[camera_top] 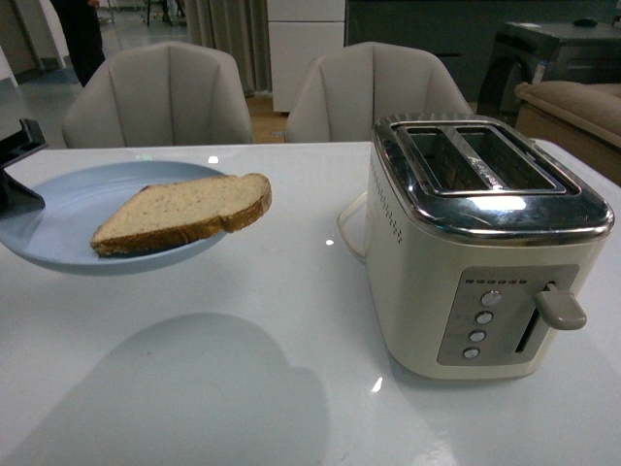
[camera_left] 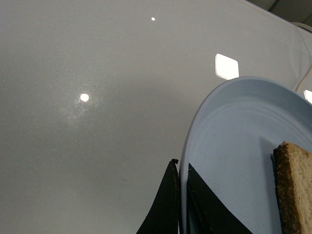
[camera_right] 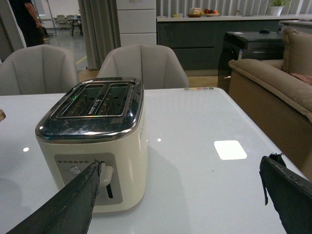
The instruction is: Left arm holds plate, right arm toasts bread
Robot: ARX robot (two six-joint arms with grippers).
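Note:
The pale-blue plate [camera_top: 58, 218] hangs above the white table at the left, casting a shadow below. The bread [camera_top: 184, 214], a slice with a dark crust, lies on it. My left gripper [camera_top: 15, 175] is shut on the plate's left rim; in the left wrist view the black fingers [camera_left: 168, 204] pinch the rim of the plate [camera_left: 234, 146], with the bread [camera_left: 295, 187] nearby. The cream toaster [camera_top: 480, 243] stands at the right with both slots empty and its lever [camera_top: 560, 309] up. My right gripper [camera_right: 180, 168] is open and empty, close to the toaster's [camera_right: 92, 146] front.
Two grey chairs [camera_top: 160, 97] stand behind the table's far edge. A sofa [camera_right: 273, 83] sits to the right of the table. A white power cord [camera_top: 347, 228] loops out from the toaster's left side.

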